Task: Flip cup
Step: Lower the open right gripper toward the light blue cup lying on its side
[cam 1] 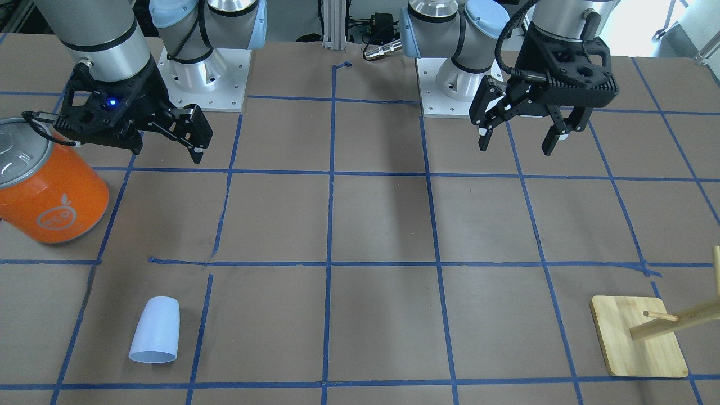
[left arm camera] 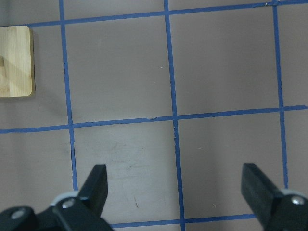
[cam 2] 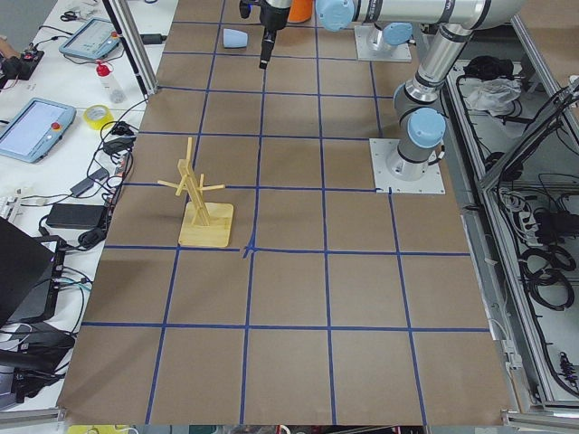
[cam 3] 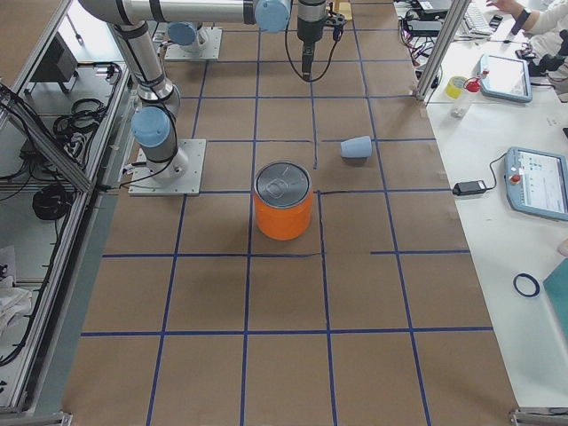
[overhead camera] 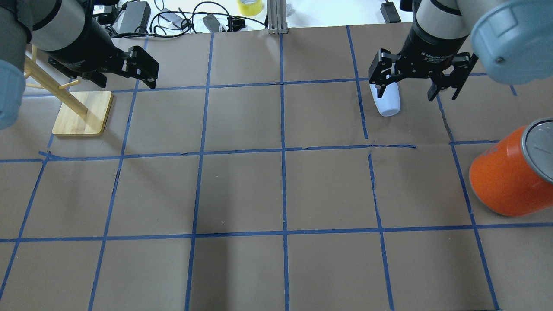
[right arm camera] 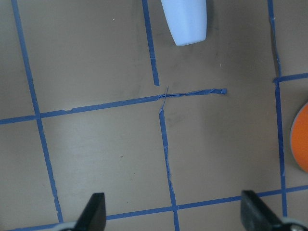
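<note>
The cup (cam 1: 154,331) is a small pale blue-white tumbler lying on its side on the brown table, wide open end pointing away from the robot. It shows in the overhead view (overhead camera: 387,103), the right wrist view (right arm camera: 185,21) and both side views (cam 3: 357,146) (cam 2: 234,37). My right gripper (cam 1: 167,153) (overhead camera: 412,93) (right arm camera: 173,214) is open and empty, held above the table on the robot's side of the cup. My left gripper (cam 1: 516,147) (overhead camera: 123,77) (left arm camera: 175,192) is open and empty, far from the cup.
A big orange can (cam 1: 50,191) (overhead camera: 505,177) with a silver lid stands near the cup on the robot's right. A wooden peg stand (cam 1: 638,337) (overhead camera: 82,112) is on the robot's left. Blue tape lines grid the table.
</note>
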`<action>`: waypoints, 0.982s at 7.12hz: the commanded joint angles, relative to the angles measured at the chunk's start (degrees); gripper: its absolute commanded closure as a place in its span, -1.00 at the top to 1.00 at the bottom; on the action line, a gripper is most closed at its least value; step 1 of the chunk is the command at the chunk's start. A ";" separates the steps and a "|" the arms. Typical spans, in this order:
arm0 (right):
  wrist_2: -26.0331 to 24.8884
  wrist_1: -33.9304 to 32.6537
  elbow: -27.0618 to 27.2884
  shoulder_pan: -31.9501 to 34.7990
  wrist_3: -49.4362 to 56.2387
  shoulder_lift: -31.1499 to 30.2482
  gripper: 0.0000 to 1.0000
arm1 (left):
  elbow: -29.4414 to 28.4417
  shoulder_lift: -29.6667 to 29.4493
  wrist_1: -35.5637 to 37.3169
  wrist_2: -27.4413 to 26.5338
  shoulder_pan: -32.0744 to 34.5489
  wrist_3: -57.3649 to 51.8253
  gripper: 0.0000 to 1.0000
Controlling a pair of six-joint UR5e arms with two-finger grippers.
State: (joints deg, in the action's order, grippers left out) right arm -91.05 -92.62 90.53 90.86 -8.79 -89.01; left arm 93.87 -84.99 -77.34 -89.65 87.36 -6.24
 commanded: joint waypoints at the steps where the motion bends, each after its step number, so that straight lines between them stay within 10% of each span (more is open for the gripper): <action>1: 0.00 -0.19 0.00 0.02 0.27 0.06 1.00 | 0.00 0.00 0.00 0.00 0.00 0.00 1.00; 7: -1.32 -0.01 0.09 0.02 0.45 0.24 1.00 | 0.00 0.00 0.09 0.00 0.00 0.00 1.00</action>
State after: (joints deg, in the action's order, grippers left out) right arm -92.36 -92.62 90.61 90.96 -8.40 -88.86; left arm 93.87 -84.99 -77.26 -89.65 87.36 -6.24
